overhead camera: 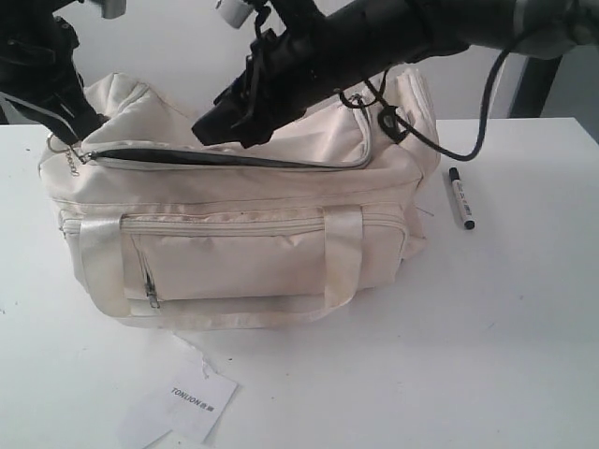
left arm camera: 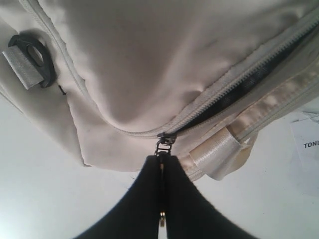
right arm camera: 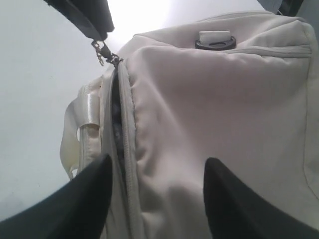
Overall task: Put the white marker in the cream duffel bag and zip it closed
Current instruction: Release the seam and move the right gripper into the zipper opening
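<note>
A: Cream duffel bag (overhead camera: 243,243) fills the centre of the ext. view, sat on the white table (overhead camera: 524,337). Top zip gapes as a thin dark slit (overhead camera: 215,159) across the upper middle. Step in hand, imo: get that mouth wide enough to load.

B: Grippers?

A: L gripper (left arm camera: 163,164), upper left of the ext. view, has its jaws pinched tight on the zip pull (left arm camera: 164,142) at the bag's left end. R gripper (right arm camera: 158,162) hangs over the top flap, upper middle, jaws about half open, nothing in them.

B: How to do it right?

A: Pull L along the zip line, not upward, else the soft fabric prob bunches & the slider jams. R should take the flap edge, not a strap, so the slit opens.

B: And the white marker (overhead camera: 460,198)?

A: Flat on the table at the right of the frame, near the bag's right end, not touching afaict. Not in the bag yet. Short, slim, white-grey barrel w/ small print, black at both ends, tiny vs the bag. Grip it across the barrel, mid-length, so it can't pivot.
</note>
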`<state>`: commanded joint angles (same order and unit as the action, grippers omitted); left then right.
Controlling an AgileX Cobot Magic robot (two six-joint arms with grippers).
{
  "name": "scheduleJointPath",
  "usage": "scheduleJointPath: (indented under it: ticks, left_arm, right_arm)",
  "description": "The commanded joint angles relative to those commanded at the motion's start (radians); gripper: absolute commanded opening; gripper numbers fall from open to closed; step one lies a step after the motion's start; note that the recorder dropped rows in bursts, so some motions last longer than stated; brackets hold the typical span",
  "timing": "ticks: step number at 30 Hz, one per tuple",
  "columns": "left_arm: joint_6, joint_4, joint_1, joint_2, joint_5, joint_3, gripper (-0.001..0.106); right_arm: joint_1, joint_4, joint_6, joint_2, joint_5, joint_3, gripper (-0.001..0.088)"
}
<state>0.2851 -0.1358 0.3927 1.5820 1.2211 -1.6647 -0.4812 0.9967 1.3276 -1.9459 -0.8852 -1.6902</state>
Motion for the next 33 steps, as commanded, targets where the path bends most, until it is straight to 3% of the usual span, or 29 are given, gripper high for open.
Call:
scheduleJointPath:
  ticks: [9, 15, 21, 24, 28, 33]
  left_arm:
    - [0.002, -0.004, 0.0, 0.0, 0.0, 0.0, 0.0]
    - [0.002, -0.003, 0.0, 0.0, 0.0, 0.0, 0.0]
    - [0.002, -0.003, 0.0, 0.0, 0.0, 0.0, 0.0]
    - [0.002, -0.003, 0.0, 0.0, 0.0, 0.0, 0.0]
    - [0.004, -0.003, 0.0, 0.0, 0.0, 0.0, 0.0]
    - [0.007, -0.034, -0.002, 0.0, 0.0, 0.0, 0.0]
  right_arm:
    - [-0.07, -0.002, 0.022, -0.072, 0.056, -0.068, 0.0518]
    - [-0.087, -0.002, 0.022, -0.116, 0.111, -0.107, 0.0413]
    - [-0.087, -0.007, 0.022, -0.148, 0.109, -0.137, 0.0393]
    - [-0.087, -0.007, 0.022, -0.148, 0.114, -0.137, 0.0272]
    - [-0.087, -0.029, 0.029, -0.148, 0.065, -0.137, 0.0]
    - [-0.087, -0.059, 0.029, -0.146, 0.02, -0.137, 0.0]
